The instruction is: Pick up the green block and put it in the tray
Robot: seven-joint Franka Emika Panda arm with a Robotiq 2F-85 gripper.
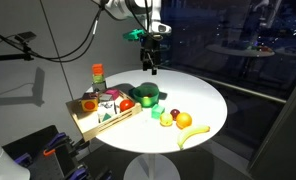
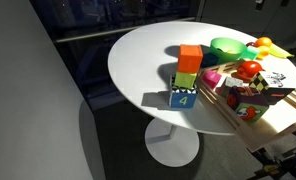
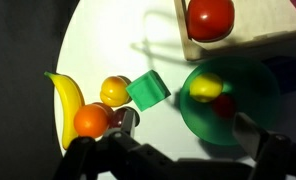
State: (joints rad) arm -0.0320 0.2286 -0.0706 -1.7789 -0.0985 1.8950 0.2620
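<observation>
The green block [image 3: 148, 90] is a small teal cube lying on the white table between the fruits and the green bowl; it also shows in an exterior view [image 1: 158, 111]. The light-wood tray [image 1: 88, 122] sits at the table's edge, and its corner shows in the wrist view [image 3: 253, 35] and in an exterior view [image 2: 238, 108]. My gripper [image 1: 151, 62] hangs well above the table, open and empty. In the wrist view my gripper [image 3: 188, 135] has its fingers spread, with the block just beyond the left finger.
A round green bowl [image 3: 238, 105] holding a yellow fruit [image 3: 206, 87] sits beside the block. A banana [image 3: 66, 105], an orange [image 3: 91, 120] and a peach [image 3: 114, 90] lie on the other side. A red fruit [image 3: 210, 17] lies in the tray. A stack of blocks [image 2: 188, 75] stands by the tray.
</observation>
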